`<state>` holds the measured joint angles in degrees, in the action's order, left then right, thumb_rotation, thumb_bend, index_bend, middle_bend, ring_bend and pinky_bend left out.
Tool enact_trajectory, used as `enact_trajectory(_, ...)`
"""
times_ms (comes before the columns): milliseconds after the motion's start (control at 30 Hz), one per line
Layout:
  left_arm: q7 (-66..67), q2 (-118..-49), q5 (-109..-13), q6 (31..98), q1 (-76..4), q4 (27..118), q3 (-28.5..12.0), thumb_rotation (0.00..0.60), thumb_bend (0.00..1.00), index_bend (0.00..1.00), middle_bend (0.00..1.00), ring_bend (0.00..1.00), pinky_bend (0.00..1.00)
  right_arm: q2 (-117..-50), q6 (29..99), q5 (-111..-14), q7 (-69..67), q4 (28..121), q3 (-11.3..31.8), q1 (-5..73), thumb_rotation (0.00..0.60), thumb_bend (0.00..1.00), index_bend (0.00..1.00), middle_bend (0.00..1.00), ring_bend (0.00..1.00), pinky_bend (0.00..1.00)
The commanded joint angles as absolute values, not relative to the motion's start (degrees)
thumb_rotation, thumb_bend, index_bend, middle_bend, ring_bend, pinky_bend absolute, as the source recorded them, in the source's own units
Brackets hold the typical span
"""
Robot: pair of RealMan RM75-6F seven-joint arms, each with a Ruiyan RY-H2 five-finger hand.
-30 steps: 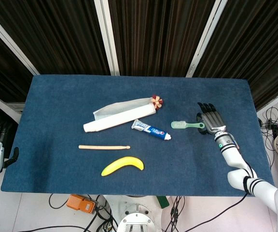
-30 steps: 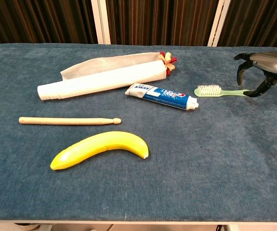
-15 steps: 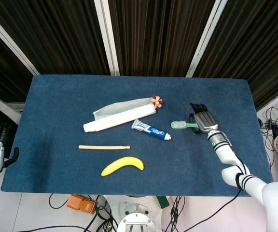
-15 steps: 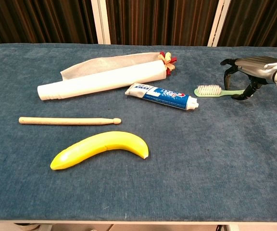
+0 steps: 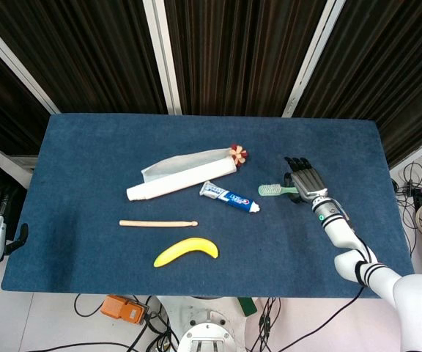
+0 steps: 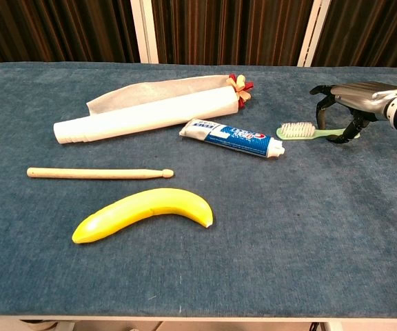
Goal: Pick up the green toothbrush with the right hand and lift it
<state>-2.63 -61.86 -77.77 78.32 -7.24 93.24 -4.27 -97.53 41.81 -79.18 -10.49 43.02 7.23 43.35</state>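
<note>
Toothbrush point(image 6: 307, 131) pale green, white bristles — banana point(image 6: 145, 212) yellow — table point(image 5: 86, 242) dark blue cloth.

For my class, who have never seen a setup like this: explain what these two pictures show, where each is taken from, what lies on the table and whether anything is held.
This is a two-armed robot with human-like hands, steered by a person. One picture looks down from its head, the other looks forward from its chest.

On the blue cloth-covered table lie a rolled white paper tube with a red bow, a blue and white toothpaste tube, a thin wooden stick, a yellow banana and a green toothbrush with white bristles.

The right hand arches over the toothbrush handle, fingers curled down around it. The brush looks flat on the cloth, so nothing is lifted; a firm grip cannot be confirmed. The left hand is visible at the left edge of the head picture, beside the table.
</note>
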Motion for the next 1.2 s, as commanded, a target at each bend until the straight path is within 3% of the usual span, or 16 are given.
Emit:
enact_trajectory(33, -2.67, -61.84, -77.71, 78.26, -7.24, 93.28, -4.28, 0.6, 0.44, 0.07, 0.0, 0.0, 0.0, -97.45, 41.88, -79.2, -10.35, 43.06, 7.14, 43.38, 0.6, 0.48, 0.58, 0.03, 0.01, 0.0)
enact_trajectory(500, -2.78, -61.72, -77.55, 78.22, -7.18, 93.48, -4.29, 0.6, 0.44, 0.07, 0.0, 0.0, 0.0, -97.03, 42.4, -78.55, -8.85, 43.48, 7.16, 43.24, 0.6, 0.58, 0.66, 0.03, 0.01, 0.0)
enact_trajectory(1200, -2.86, -61.43, -77.31, 77.88, -7.14, 93.91, -4.19, 0.6, 0.44, 0.07, 0.0, 0.0, 0.0, -94.61, 47.07, -79.39, -6.79, 48.26, 7.26, 42.46, 0.6, 0.58, 0.78, 0.03, 0.02, 0.01)
